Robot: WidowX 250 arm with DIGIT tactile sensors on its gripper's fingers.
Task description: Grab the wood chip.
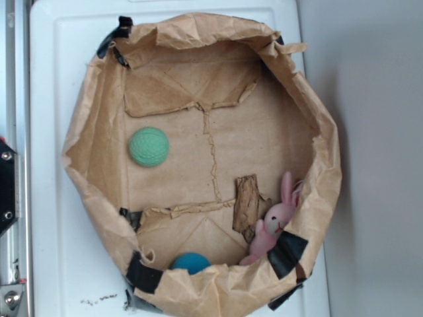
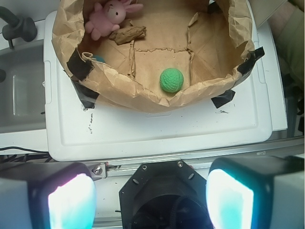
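Gripper (image 2: 151, 198) fingers fill the bottom of your wrist view, spread wide and holding nothing, well short of the paper-lined bin (image 2: 143, 98) on the white worktop (image 2: 157, 133). Your wood chip (image 1: 246, 202) lies untouched by the bin's far wall, touching the pink bunny (image 1: 276, 223). Basically everything's left: reach, descend, pinch.

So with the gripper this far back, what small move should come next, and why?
Probably advance the gripper over the paper-lined bin toward the wood chip. The wrist view shows the open fingers outside the bin's near rim, holding nothing, while the chip lies at the far side against the pink bunny, so aiming at the chip's bunny-free end looks safest.
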